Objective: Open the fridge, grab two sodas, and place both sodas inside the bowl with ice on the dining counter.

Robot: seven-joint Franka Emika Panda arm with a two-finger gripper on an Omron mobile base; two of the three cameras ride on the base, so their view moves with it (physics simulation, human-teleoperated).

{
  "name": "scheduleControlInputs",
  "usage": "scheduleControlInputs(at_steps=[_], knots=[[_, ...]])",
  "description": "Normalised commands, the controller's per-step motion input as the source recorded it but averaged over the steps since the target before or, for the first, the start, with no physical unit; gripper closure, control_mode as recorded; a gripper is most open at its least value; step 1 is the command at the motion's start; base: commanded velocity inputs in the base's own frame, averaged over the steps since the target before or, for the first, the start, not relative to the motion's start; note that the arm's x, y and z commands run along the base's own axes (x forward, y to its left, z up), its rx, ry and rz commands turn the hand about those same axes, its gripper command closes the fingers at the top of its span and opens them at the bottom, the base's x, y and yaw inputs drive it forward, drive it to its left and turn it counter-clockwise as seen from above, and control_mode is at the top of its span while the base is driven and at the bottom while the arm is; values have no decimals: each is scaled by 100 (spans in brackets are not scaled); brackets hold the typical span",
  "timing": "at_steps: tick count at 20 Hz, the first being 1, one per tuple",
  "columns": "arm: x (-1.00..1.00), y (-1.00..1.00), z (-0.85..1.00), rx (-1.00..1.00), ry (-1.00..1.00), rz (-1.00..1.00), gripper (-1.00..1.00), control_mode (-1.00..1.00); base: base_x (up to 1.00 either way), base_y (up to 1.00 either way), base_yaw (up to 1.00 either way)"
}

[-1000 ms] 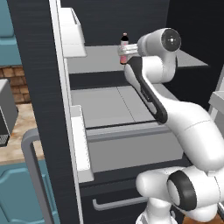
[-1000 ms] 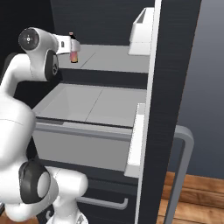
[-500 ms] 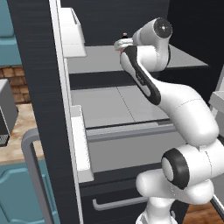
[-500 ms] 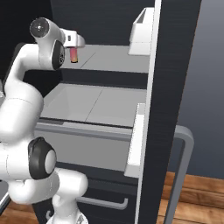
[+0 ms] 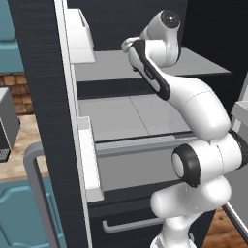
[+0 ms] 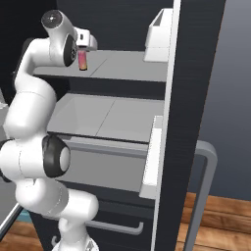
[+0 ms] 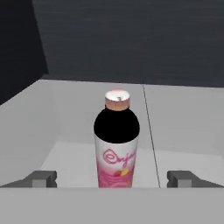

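Note:
The fridge stands open in front of me, its grey shelves bare to view. A slim pink-red soda bottle with a dark shoulder and a pale pink cap stands upright on the upper shelf, just left of its middle seam. In the right base view the same bottle sits just under my hand. My gripper is open, one fingertip on each side of the bottle and well apart from it. The bowl and the dining counter are out of view.
White door bins hang on the open left door, and another bin on the right door. A wide grey drawer lies below the shelf. Bottom drawers carry a horizontal handle. A counter with a dark appliance lies to the left.
My arm has swung its elbow up and my hand has moved in on the bottle, which it now hides in the left base view. The gripper has stayed open.

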Motion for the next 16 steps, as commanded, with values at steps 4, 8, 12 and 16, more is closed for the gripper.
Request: scheduleControlInputs(at_steps=[4, 8, 12, 16], knots=[[31, 1, 0, 0, 7, 0, -100, -100, 0, 0, 0], [32, 0, 0, 0, 5, 0, -100, -100, 0, 0, 0], [33, 0, 0, 0, 6, 0, -100, -100, 0, 0, 0], [28, 0, -5, 0, 6, 0, 100, -100, 0, 0, 0]])
